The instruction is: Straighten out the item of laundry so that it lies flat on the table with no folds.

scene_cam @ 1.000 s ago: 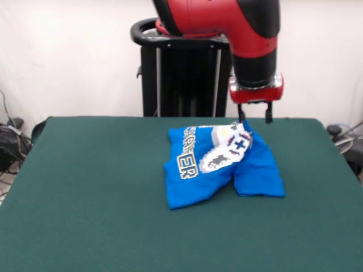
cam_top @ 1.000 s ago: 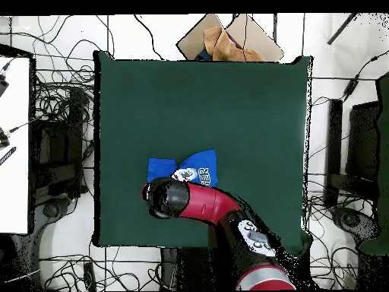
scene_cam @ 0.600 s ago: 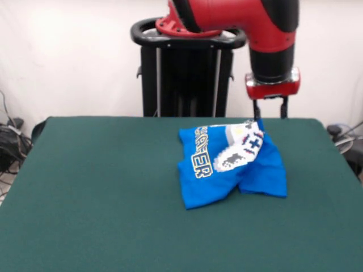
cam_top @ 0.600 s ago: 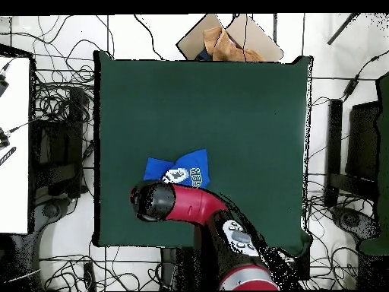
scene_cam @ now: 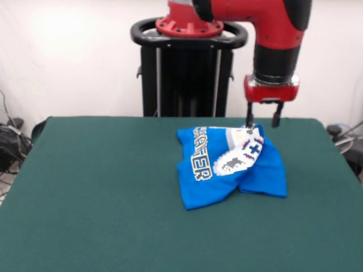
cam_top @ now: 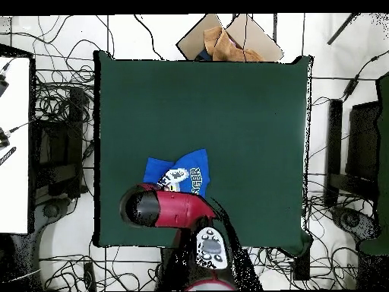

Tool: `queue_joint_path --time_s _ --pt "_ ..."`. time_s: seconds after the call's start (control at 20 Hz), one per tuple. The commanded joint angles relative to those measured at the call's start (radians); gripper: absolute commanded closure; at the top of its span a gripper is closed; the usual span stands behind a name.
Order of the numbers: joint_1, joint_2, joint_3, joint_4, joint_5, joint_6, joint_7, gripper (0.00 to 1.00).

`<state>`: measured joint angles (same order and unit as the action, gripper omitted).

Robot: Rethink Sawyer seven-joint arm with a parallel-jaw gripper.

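Observation:
The item of laundry point(scene_cam: 229, 165) is a bright blue T-shirt, crumpled and folded over on itself at the right far part of the table point(scene_cam: 102, 192). Its white pixel controller print faces up beside yellow-white lettering. My gripper point(scene_cam: 262, 121) hangs open just over the shirt's far edge. In the front view the left fingertip point(scene_cam: 249, 122) is at the raised fold and the right one hangs free. In the overhead view the shirt point(cam_top: 181, 175) lies close to the table's point(cam_top: 228, 114) bottom left part. There the red arm point(cam_top: 163, 209) covers the gripper and the shirt's lower edge.
The black pedestal point(scene_cam: 187, 73) stands behind the table's far edge. In the overhead view a cardboard box point(cam_top: 228, 39) sits beyond the table's top edge, a white desk point(cam_top: 14, 144) stands at the left, and cables lie all round.
The gripper swung to the right in the front view and has now moved a little at the same height near the shirt's far edge. The shirt shifted to the right with it, then stayed put.

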<state>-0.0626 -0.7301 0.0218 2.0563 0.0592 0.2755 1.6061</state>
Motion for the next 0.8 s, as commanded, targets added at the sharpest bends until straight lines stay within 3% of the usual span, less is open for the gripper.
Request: queue_joint_path --time_s 0.05,0.4,0.6,0.8 --pt "0.088 0.025 -0.258 -0.135 -0.042 -0.057 0.209 0.0" --pt "0.078 0.112 -0.29 -0.128 -0.037 -0.185 0.208 0.0" --pt "0.031 0.142 -0.238 -0.066 -0.031 -0.271 0.22 0.0" --pt "-0.02 0.228 -0.185 -0.015 -0.052 -0.44 0.246 0.0"
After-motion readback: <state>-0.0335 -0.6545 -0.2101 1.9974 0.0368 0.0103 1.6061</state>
